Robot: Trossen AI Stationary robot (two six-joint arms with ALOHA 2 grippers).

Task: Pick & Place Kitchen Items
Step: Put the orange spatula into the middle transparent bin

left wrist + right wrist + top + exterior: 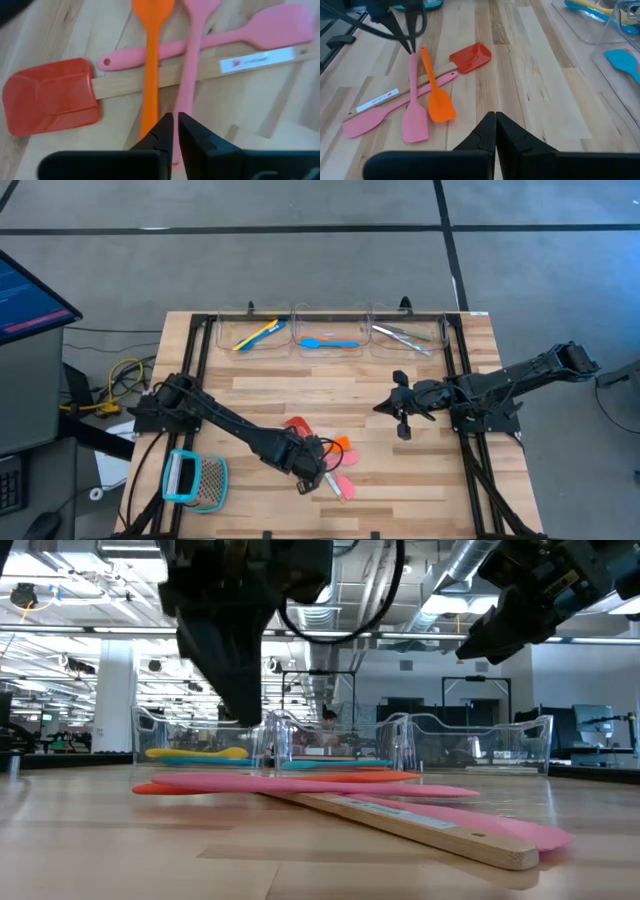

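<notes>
your left gripper (174, 125) is hanging low over the pile of utensils at the near middle of the pale wooden plank bench (330, 385), its fingers nearly together with only a thin slit between them, right at the handle ends of the orange plastic spatula (151, 65) and the pink plastic spatula (192, 60); you cannot tell whether either handle is being pinched. those two are lying side by side across the wooden handle of the red-headed spatula (52, 95), and a second pink spatula with a hanging hole in its handle (240, 35) is lying alongside that wooden handle.

your right gripper (495, 125) is waiting above the right middle of the bench with its fingers pressed together, carrying nothing.

along the far edge three clear plastic trays (330, 338) are sitting in a row: yellow and blue utensils (257, 334) in the left one, a blue plastic spoon (325, 342) in the middle, silvery metal pieces (402, 336) in the right. a teal-framed metal mesh tool (195, 478) is lying at the near left corner. around the bench you are seeing grey floor, a monitor (30, 295) at the left, and, across the bench top, a wide hall with ceiling ducts and lights.
</notes>
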